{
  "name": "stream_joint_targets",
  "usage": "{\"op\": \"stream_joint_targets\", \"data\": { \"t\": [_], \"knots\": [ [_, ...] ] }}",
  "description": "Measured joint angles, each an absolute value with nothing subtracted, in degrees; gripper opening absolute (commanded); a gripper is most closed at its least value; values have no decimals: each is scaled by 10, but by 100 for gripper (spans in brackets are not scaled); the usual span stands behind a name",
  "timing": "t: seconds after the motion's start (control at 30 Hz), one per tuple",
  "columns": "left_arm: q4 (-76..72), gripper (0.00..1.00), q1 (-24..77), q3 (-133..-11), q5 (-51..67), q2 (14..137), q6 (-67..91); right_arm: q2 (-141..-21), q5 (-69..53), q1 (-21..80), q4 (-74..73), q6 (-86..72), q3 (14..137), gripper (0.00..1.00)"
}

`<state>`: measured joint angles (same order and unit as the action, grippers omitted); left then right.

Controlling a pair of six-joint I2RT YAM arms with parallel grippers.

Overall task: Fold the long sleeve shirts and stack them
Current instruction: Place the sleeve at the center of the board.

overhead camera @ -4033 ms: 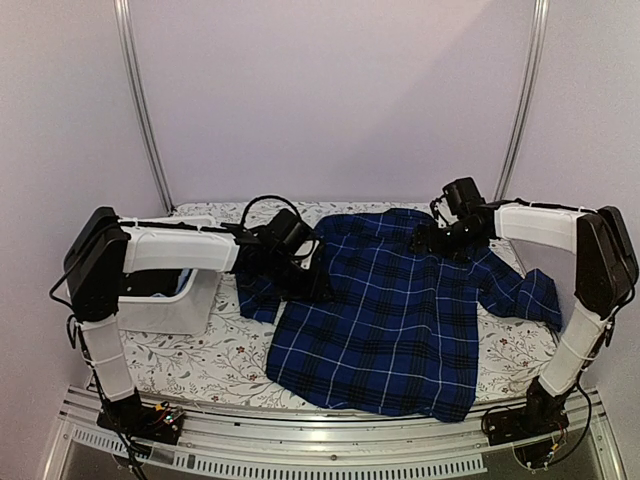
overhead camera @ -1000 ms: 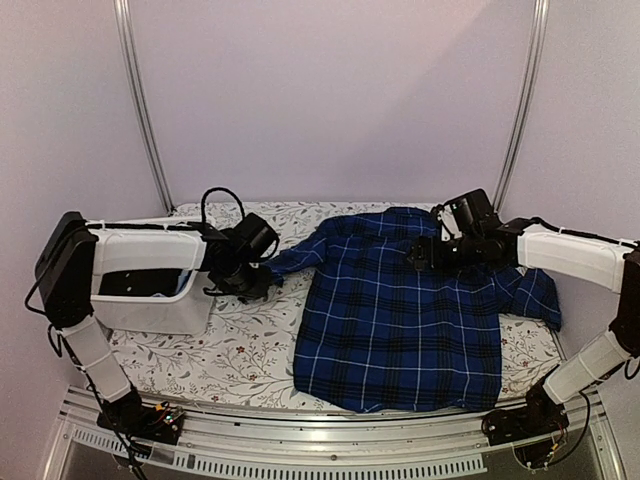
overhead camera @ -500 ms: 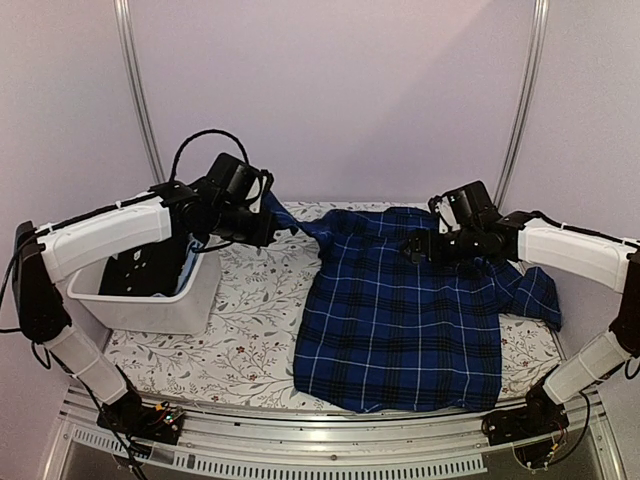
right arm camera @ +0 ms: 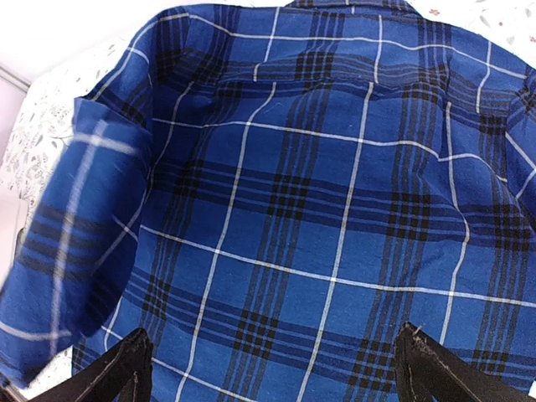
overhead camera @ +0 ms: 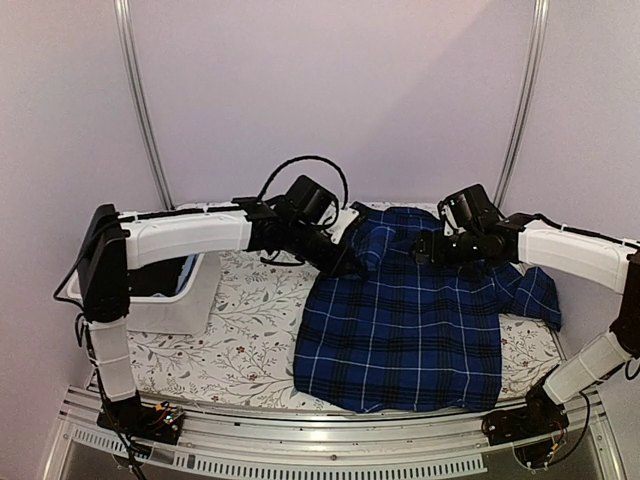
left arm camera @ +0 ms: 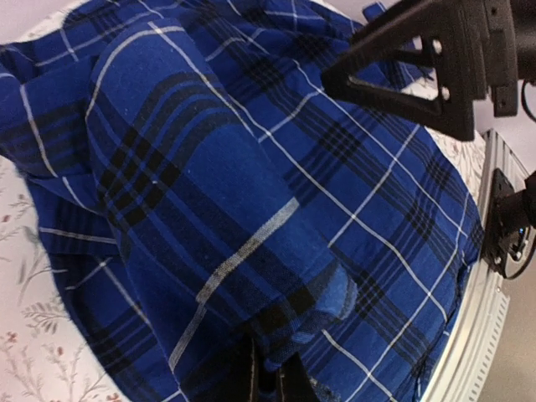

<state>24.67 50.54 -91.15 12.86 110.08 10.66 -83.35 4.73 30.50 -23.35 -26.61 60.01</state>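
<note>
I see the navy plaid shirt [overhead camera: 400, 320] spread flat across the centre and right of the flower-patterned desk [overhead camera: 250, 330]. The left gripper [overhead camera: 345, 262] is pinched shut on the cuff end of one sleeve [left arm camera: 209, 209], which is doubled over the upper left part of the shirt body. The right gripper [overhead camera: 428, 247] hangs over the shirt's upper middle with its jaws spread wide, holding nothing.

By my reckoning the folding has only just started. One sleeve is coming across, the other sleeve [overhead camera: 530, 295] lies out at the right edge of the frame, and the body is unfolded. I see no stack anywhere. At the left of the frame a white bin [overhead camera: 195, 300] holds dark and light-blue cloth [overhead camera: 185, 272], probably more shirts waiting.

I can read no brand, label or writing in any view.
</note>
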Motion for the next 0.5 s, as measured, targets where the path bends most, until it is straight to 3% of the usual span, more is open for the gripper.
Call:
{"op": "stream_joint_targets", "data": {
  "t": [0.07, 0.17, 0.3, 0.5],
  "knots": [
    [247, 8, 515, -928, 153, 1135, 103, -832, 52, 305, -234, -273, 592, 99],
    [247, 29, 527, -952, 178, 1169, 102, -831, 52, 305, -234, -277, 583, 99],
    [242, 45, 533, -959, 186, 1177, 106, -826, 48, 307, -232, -280, 574, 99],
    [217, 47, 519, -913, 149, 1139, 153, -819, 39, 315, -229, -278, 569, 98]
  ]
}}
